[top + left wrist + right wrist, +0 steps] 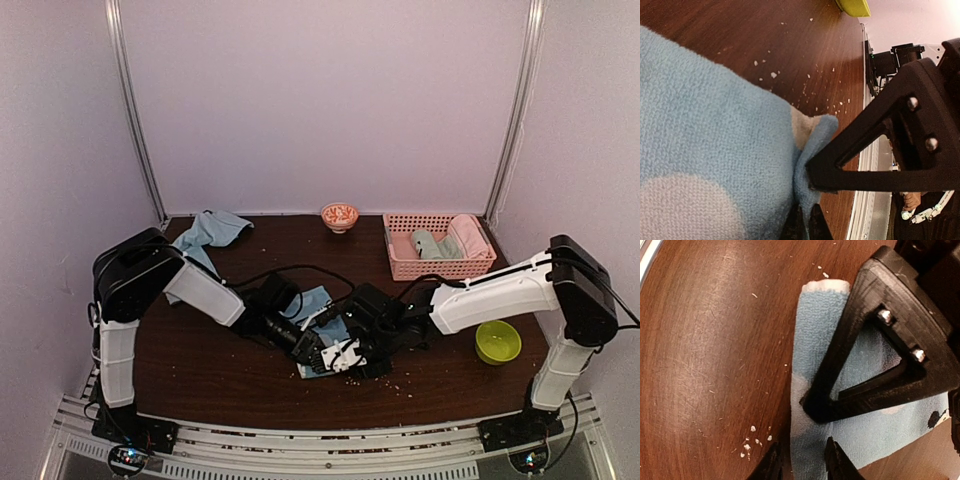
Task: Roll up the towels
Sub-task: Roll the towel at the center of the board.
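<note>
The spotted light-blue towel [318, 318] lies in the middle of the table, partly under both grippers. My left gripper [312, 350] is shut on its lifted corner; in the left wrist view the cloth [715, 150] is pinched between the fingers of that gripper [810, 197]. My right gripper [352, 357] meets it from the right and is part open over the towel's edge [812, 340]; the right gripper [810, 432] has cloth between its fingertips. The plain light-blue towel [210, 232] lies crumpled at the back left.
A pink lattice basket [400, 268] at the back right holds rolled cloths. A small orange-patterned bowl [340, 215] stands at the back centre. A lime-green bowl [497, 342] sits near the right arm. White crumbs [752, 442] lie scattered on the table; the front edge is close.
</note>
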Available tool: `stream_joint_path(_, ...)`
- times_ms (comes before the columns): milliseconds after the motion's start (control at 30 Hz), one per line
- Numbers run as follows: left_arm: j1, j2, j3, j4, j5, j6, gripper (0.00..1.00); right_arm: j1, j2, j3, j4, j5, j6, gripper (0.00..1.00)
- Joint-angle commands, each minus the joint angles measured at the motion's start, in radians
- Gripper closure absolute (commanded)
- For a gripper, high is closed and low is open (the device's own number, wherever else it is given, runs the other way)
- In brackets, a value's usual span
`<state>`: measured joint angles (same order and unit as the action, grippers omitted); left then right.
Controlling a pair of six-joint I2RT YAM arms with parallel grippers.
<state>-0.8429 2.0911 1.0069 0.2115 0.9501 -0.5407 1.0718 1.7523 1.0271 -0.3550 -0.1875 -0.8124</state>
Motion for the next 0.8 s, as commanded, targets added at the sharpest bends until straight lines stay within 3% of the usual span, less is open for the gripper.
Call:
stream_joint_path(0, 0.007, 0.081, -0.035, -0.132, -0.103, 0.032, 1.0, 0.01, 0.052, -0.025, 0.05, 0.026, -0.02, 0.7)
stream_joint_path(167, 0.007, 0.066, -0.034, -0.141, -0.107, 0.056, 1.0, 0.01, 0.097, -0.035, 0.116, 0.085, -0.014, 0.72)
stream_joint_path(300, 0.007, -0.002, -0.032, -0.194, -0.172, 0.12, 0.88, 0.011, 0.138, -0.009, 0.057, 0.055, -0.043, 0.91)
stream_joint_path(367, 0.008, -0.068, -0.035, -0.242, -0.26, 0.157, 0.77, 0.01, 0.143, 0.018, -0.023, 0.006, -0.052, 0.95)
stream_joint_path(533, 0.022, -0.283, -0.067, -0.384, -0.549, 0.212, 0.63, 0.01, 0.145, 0.096, -0.276, -0.132, -0.051, 0.99)
stream_joint_path(667, 0.026, -0.428, -0.078, -0.476, -0.789, 0.236, 0.6, 0.002, 0.191, 0.212, -0.516, -0.274, -0.041, 1.0)
stream_joint_path(767, 0.022, -0.578, -0.125, -0.456, -0.921, 0.233, 0.6, -0.031, 0.251, 0.311, -0.677, -0.39, -0.035, 1.0)
